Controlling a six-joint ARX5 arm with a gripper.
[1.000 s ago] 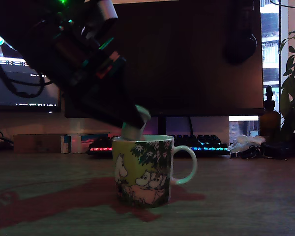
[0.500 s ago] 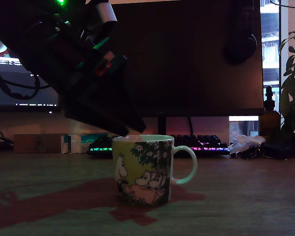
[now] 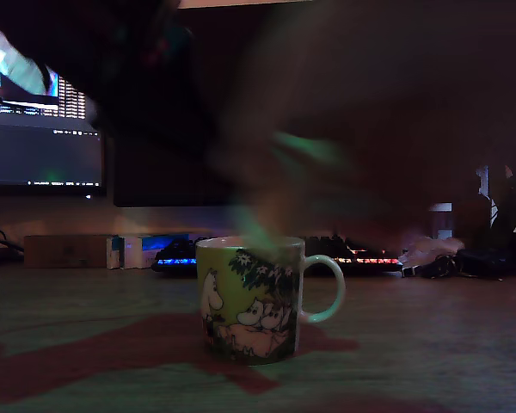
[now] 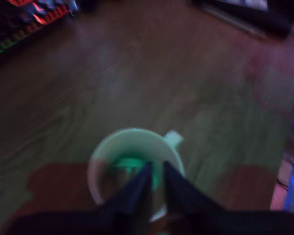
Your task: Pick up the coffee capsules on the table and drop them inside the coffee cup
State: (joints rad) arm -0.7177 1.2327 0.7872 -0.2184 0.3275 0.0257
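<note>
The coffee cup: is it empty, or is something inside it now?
Not empty. In the wrist view a mint-green capsule lies inside the coffee cup, beneath the gripper.

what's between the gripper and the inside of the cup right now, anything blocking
Nothing visible. In the wrist view the gripper hangs directly over the open mouth of the coffee cup, fingertips nearly together with nothing between them. A green shape on the cup's floor looks like a coffee capsule, though blur prevents certainty.

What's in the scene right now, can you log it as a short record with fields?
cup: printed coffee cup upright on the table, handle toward the exterior view's right
capsule: mint-green coffee capsule lying inside the cup
pincer: pincer above the cup's mouth, a narrow gap between its fingertips, holding nothing
arm: motion-blurred in the exterior view
background: lit keyboard
</note>
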